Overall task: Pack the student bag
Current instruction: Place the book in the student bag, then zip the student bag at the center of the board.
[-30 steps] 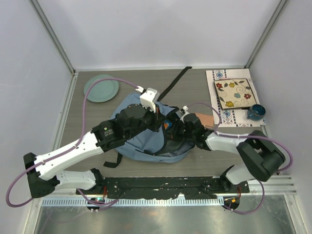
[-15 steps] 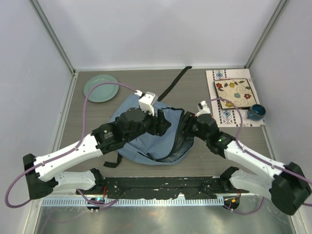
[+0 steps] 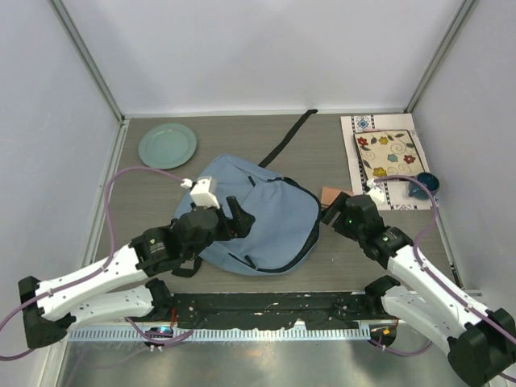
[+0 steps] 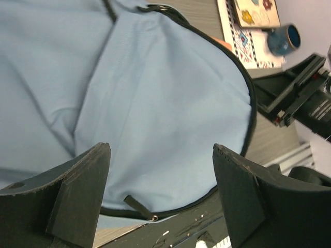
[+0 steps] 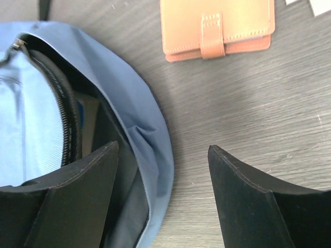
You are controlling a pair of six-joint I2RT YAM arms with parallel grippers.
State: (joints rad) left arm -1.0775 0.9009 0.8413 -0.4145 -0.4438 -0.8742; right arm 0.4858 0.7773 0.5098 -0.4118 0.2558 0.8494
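Spreading across the middle of the grey wood-grain table [image 3: 242, 129], the student bag [image 3: 258, 222] lies flat, its light blue-grey fabric rumpled. One black strap [image 3: 286, 141] trails from it toward the far edge. Along the bag's right side the zip stands parted, and the right wrist view shows dark lining inside.

The left gripper [image 3: 238, 218] hangs over the bag's left part. Its jaws are spread wide with nothing between them, only blue fabric below. The right gripper [image 5: 163, 147] sits at the bag's right rim, jaws likewise apart and empty, one finger over the open zip and the other over bare table.

A patterned placemat [image 3: 355, 125] lies in the far right corner and carries a square floral plate [image 3: 389, 155]. A round pale green plate [image 3: 167, 145] rests far left, well apart from the bag. A brown leather wallet [image 5: 217, 26] lies closed on the table between the bag and the placemat. A small blue mug [image 3: 422, 185] stands at the placemat's near right corner.
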